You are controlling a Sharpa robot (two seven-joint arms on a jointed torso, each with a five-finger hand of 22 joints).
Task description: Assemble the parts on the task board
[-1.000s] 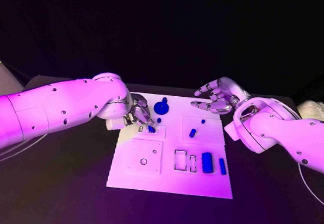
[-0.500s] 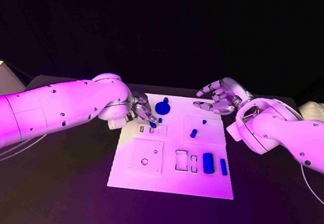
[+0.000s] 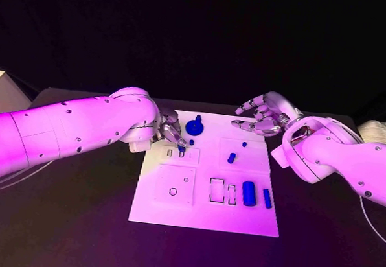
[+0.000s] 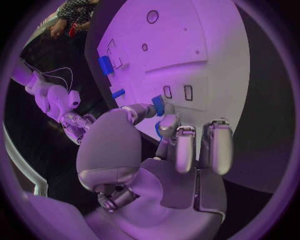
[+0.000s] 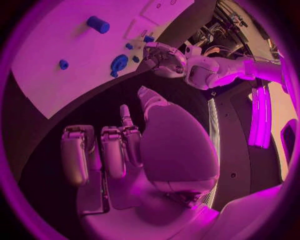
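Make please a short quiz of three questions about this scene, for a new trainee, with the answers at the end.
1. True or false: the left hand pinches a small blue part over the white task board.
2. Which hand hovers with fingers spread, holding nothing? A) left B) right
3. Fill in: the two long blue blocks lie on the board's ____ side, as the head view shows it.

Key: 1 true; 2 B, the right hand; 3 right.
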